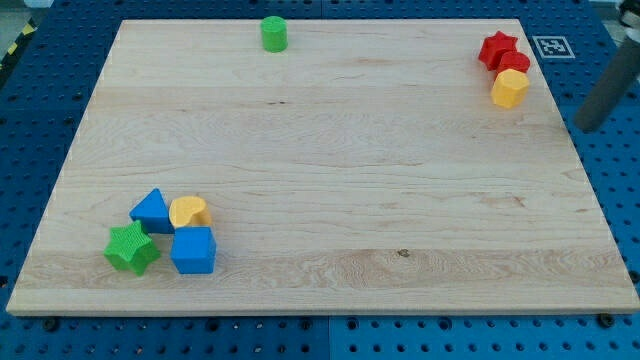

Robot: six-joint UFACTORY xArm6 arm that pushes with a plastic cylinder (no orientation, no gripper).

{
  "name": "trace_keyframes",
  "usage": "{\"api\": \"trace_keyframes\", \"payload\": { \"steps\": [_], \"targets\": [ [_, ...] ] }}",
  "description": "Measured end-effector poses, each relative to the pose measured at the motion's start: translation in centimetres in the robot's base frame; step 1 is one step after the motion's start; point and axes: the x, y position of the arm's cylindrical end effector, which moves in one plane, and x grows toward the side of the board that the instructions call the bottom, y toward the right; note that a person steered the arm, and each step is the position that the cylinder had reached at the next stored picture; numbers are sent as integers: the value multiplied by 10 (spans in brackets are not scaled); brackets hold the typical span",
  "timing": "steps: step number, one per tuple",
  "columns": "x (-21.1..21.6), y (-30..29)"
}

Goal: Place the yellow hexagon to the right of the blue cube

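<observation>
The yellow hexagon (509, 88) sits near the board's top right corner, touching a red block (514, 63) just above it. A red star (496, 48) lies against that red block at the upper left. The blue cube (193, 250) sits near the bottom left corner. My tip (587, 125) is at the view's right edge, off the board's right side, to the right of and a little below the yellow hexagon, apart from it.
Around the blue cube lie a green star (131, 248) to its left, a blue triangle (151, 211) above left and a yellow rounded block (188, 212) just above. A green cylinder (274, 33) stands at the top edge. The wooden board (350, 180) lies on a blue perforated table.
</observation>
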Motion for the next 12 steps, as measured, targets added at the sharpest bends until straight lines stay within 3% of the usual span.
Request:
{"api": "trace_keyframes", "payload": {
  "steps": [2,7,10,12],
  "targets": [
    [-50,-60],
    [-44,-145],
    [-53,-156],
    [-30,-171]
  ]
}}
